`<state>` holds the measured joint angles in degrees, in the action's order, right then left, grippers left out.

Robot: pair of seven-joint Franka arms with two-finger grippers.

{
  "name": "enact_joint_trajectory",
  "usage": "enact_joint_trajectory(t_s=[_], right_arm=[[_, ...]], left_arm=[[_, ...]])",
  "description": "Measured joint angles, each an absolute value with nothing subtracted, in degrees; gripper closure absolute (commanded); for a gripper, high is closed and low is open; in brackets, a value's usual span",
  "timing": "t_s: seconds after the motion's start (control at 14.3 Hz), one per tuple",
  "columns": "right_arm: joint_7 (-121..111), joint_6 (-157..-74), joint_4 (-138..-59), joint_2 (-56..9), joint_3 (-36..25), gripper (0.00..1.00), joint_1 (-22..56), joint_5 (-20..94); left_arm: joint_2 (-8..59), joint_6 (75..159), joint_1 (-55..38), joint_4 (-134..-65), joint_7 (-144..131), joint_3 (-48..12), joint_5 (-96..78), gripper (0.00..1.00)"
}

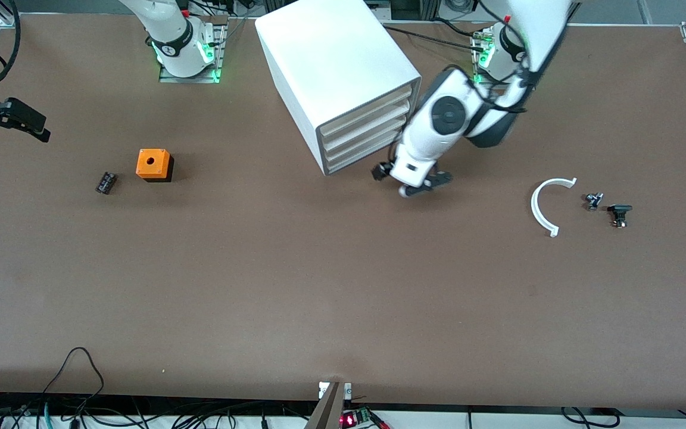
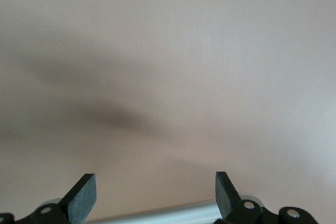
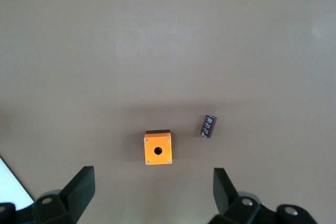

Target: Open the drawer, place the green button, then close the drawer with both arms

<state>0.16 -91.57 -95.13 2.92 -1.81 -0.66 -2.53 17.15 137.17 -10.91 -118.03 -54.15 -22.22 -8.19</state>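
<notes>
While the drawer sits shut at the bottom of the white cabinet, the left gripper hangs low just beside its front, fingers spread wide and empty, moving quickly past it. Well apart from that gripper, toward the left arm's end of the table, lies what seems to be the button. The right gripper waits wide open and empty over the orange box.

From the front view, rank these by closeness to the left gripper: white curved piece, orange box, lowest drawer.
Left gripper:
1. Drawer, right beside it, shut.
2. White curved piece, toward the left arm's end.
3. Orange box, toward the right arm's end.
</notes>
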Motion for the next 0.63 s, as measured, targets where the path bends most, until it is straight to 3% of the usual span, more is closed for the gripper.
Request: enact_joint_trajectory(t_s=[0.14, 0.28, 0.63], right_arm=[[0.2, -91.6, -95.1, 2.6, -1.8, 0.00, -0.7, -2.5], [0.2, -91.6, -95.1, 2.5, -1.8, 0.00, -0.7, -2.5], [0.2, -90.5, -94.6, 2.8, -1.7, 0.00, -0.6, -2.5]], left_arm=[[12.8, 132.5, -6.3, -115.6, -53.9, -21.7, -8.2, 0.00], [9.7, 122.0, -5.2, -110.0, -53.9, -19.3, -8.2, 0.00], [6.7, 101.0, -4.2, -95.2, -39.9, -8.3, -8.8, 0.00]])
